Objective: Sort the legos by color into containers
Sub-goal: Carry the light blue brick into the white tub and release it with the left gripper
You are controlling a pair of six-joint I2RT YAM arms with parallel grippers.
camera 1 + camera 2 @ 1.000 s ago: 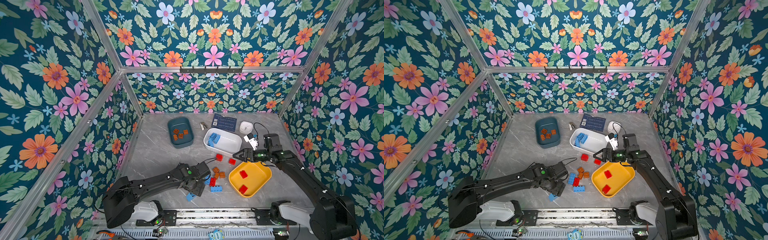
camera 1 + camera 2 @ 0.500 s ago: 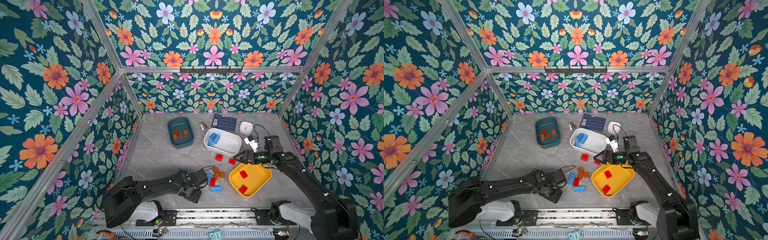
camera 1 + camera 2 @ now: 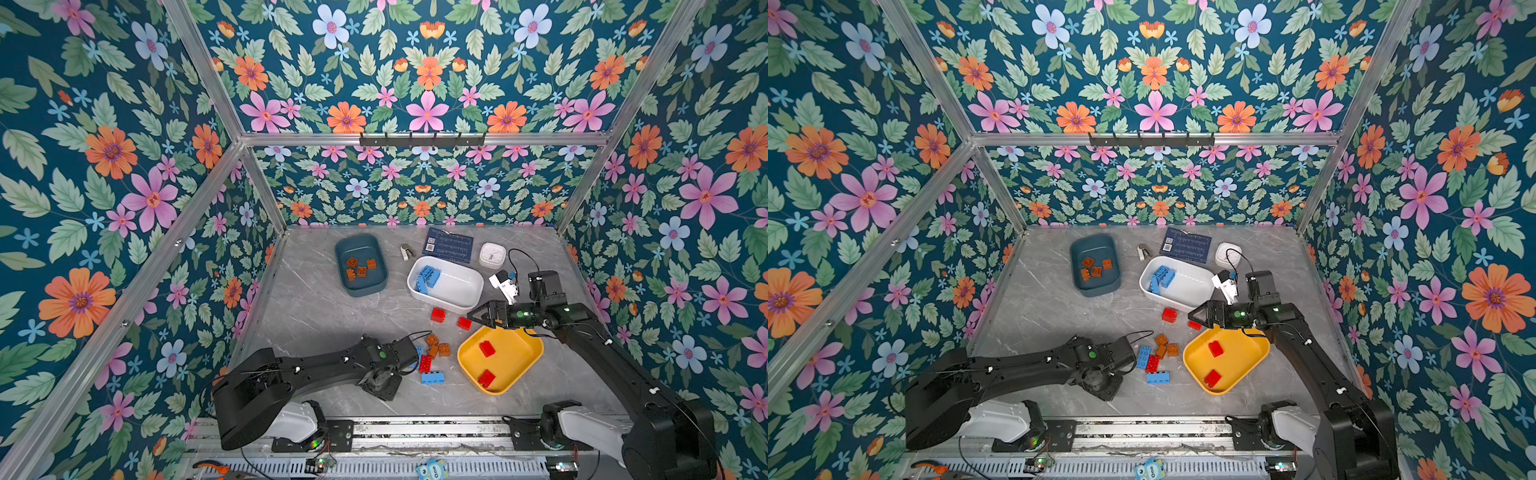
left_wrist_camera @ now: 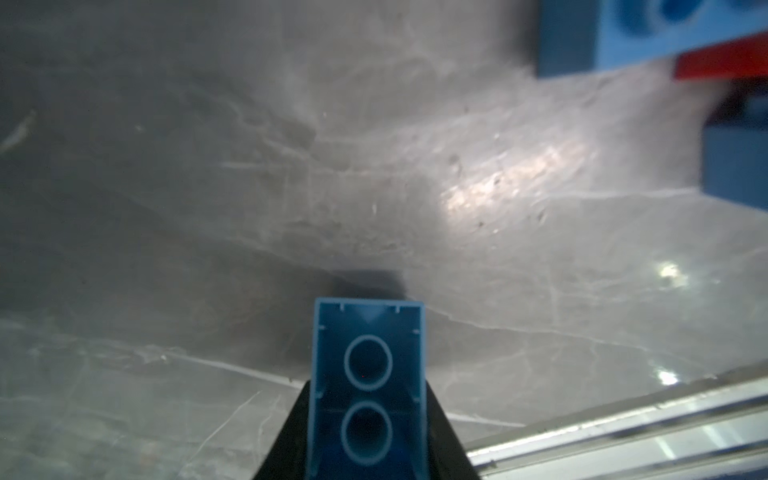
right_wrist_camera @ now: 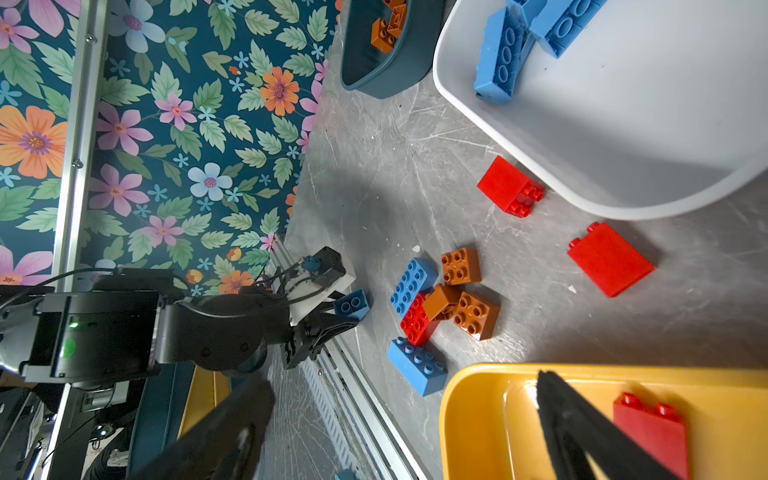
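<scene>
My left gripper clamps a blue plastic brick endwise; swinging to the white plastic tub at one o'clock could twist it loose.

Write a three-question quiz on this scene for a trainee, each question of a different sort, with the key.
1. True or false: the yellow tub holds two red bricks.
2. The left gripper is shut on: A) a blue brick; B) a red brick; C) nothing.
3. How many orange-brown bricks lie in the teal tub?
Key: 1 true; 2 A; 3 four.
</scene>
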